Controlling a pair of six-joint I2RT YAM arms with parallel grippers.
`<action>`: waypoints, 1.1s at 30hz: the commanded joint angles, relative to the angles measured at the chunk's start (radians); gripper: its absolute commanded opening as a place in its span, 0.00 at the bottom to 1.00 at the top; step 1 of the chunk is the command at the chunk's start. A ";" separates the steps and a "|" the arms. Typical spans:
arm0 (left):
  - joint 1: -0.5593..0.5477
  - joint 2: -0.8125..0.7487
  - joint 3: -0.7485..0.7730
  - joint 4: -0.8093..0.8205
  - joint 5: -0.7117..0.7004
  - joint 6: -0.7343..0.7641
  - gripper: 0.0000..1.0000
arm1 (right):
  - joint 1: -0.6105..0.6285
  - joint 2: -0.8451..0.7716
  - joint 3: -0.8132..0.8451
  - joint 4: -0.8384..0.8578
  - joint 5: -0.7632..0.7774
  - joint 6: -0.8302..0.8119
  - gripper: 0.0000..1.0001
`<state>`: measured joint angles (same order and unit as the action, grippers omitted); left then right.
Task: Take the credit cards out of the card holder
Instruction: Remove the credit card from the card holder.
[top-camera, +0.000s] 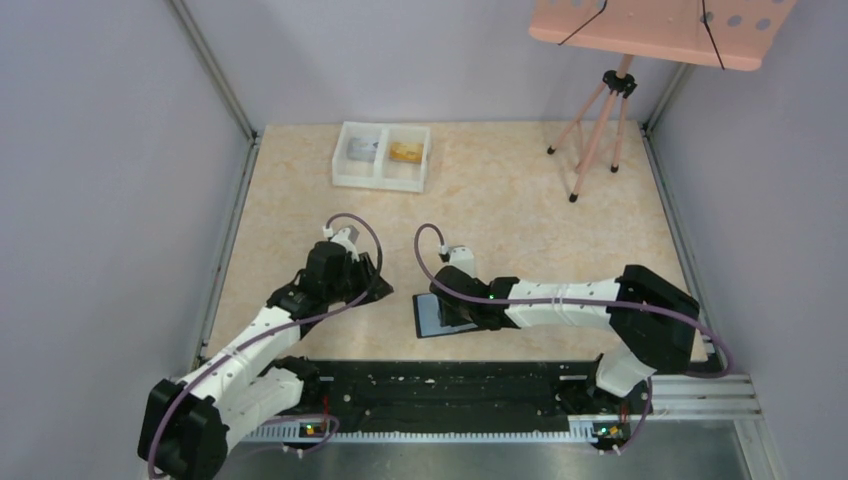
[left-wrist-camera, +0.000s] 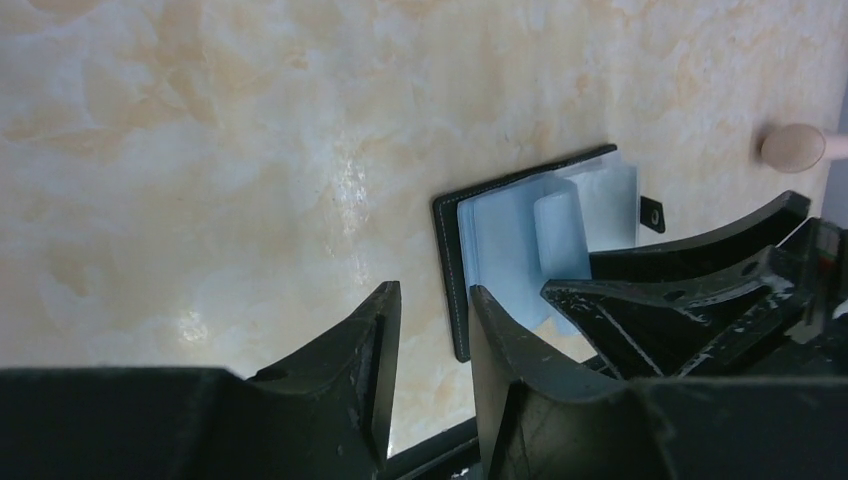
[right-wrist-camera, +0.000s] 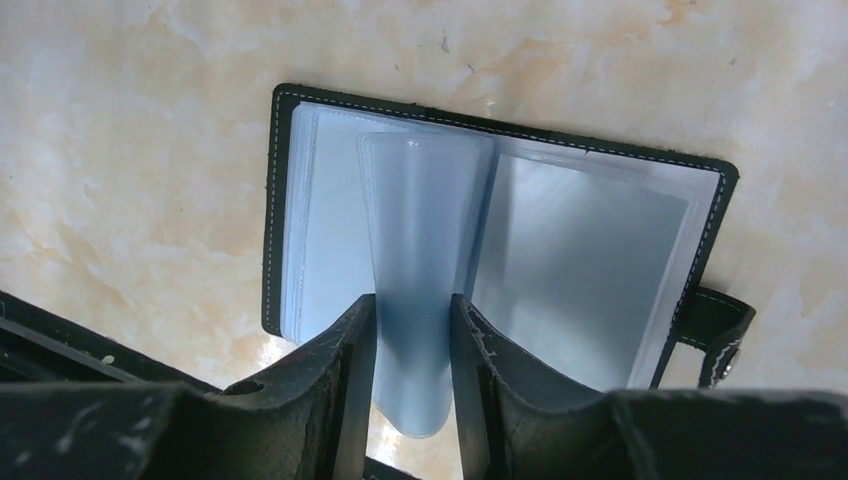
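The black card holder (top-camera: 430, 322) lies open on the table in front of the right arm, its blue-grey clear sleeves facing up (right-wrist-camera: 330, 240). My right gripper (right-wrist-camera: 412, 305) is over it, part open around one sleeve (right-wrist-camera: 420, 220), which stands up curled between the fingers. The left wrist view shows that curled sleeve (left-wrist-camera: 560, 232) above the holder (left-wrist-camera: 500, 240). My left gripper (left-wrist-camera: 433, 300) is open and empty, at the holder's left edge. No card shows in the holder. An orange-gold credit card (top-camera: 405, 152) lies in the tray's right compartment and a grey card (top-camera: 361, 149) in its left.
The white two-compartment tray (top-camera: 381, 181) stands at the back of the table. A pink tripod stand (top-camera: 597, 130) is at the back right, its foot in the left wrist view (left-wrist-camera: 792, 148). A black rail (top-camera: 450, 385) runs along the near edge.
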<state>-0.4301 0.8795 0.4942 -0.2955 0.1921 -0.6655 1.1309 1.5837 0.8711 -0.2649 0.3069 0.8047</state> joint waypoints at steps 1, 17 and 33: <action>-0.011 0.066 -0.016 0.114 0.071 -0.026 0.36 | -0.017 -0.066 -0.016 0.055 -0.007 0.017 0.37; -0.011 -0.118 -0.024 0.010 -0.166 -0.024 0.37 | 0.037 0.086 0.169 -0.104 0.060 0.027 0.75; -0.009 -0.127 -0.050 0.012 -0.165 -0.023 0.37 | 0.048 0.198 0.225 -0.157 0.066 0.054 0.68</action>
<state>-0.4393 0.7654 0.4572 -0.3084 0.0357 -0.6857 1.1641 1.7603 1.0626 -0.4084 0.3534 0.8406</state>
